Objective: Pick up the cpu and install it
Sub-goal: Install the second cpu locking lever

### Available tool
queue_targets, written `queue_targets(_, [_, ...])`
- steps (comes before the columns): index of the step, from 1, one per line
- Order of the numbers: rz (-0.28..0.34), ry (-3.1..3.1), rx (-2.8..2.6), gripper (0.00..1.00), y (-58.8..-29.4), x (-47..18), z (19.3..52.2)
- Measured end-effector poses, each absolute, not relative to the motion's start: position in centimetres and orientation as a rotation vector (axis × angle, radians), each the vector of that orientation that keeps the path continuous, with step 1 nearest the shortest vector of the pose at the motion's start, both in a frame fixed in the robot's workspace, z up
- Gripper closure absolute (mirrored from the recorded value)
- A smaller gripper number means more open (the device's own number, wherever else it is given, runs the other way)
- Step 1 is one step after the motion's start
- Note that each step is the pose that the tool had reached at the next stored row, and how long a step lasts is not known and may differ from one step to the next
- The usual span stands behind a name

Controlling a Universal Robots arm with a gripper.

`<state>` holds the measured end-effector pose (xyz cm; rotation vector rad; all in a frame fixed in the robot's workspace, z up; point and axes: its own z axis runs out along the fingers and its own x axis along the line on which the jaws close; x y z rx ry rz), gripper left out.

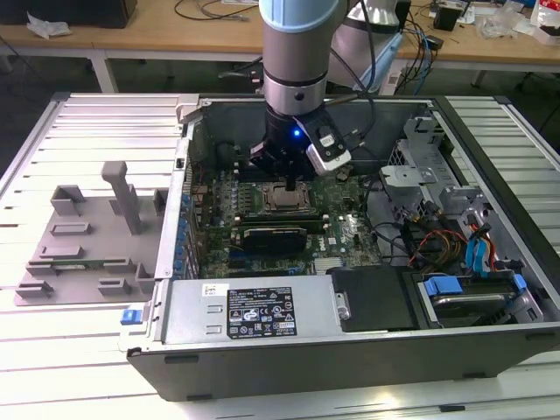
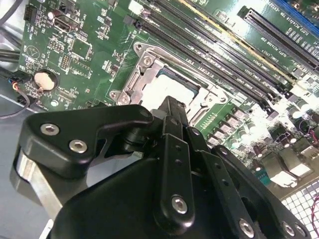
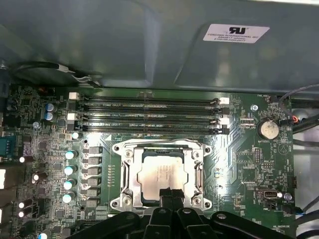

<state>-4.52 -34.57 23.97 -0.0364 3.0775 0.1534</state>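
- End effector (image 1: 291,185) hangs straight down inside the open PC case, tips right over the socket, centre of the exterior view.
- In the first wrist view the end effector (image 3: 170,195) fingertips sit pressed together at the near edge of the cpu; looks like they touch its edge or hover just above it, can't tell which. Nothing pinched between them.
- In the second wrist view the end effector (image 2: 172,107) body covers the lower half of the frame; its tip overlaps the near part of the chip.
- cpu (image 3: 162,173) lies flat inside the socket frame (image 3: 128,172), silvery top up, squarely aligned with the frame opening. Also visible at frame centre in the second wrist view (image 2: 167,84) and below the tips in the exterior view (image 1: 287,199).
- Socket frame bracket surrounds the chip on all four sides.
- RAM slots (image 3: 149,117) run parallel just beyond the socket, upper middle of the first wrist view.
- Coin cell battery (image 3: 267,130) to the right of the slots on the motherboard (image 3: 234,164).
- Grey slotted fixture (image 1: 92,236) on the bench (image 1: 52,341), left of the case (image 1: 350,350) in the exterior view.
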Motion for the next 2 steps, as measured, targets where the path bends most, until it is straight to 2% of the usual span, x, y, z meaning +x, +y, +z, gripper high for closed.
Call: queue_targets(2, [0.153,3.078,-0.036,0.89,-34.57,-4.52,23.97])
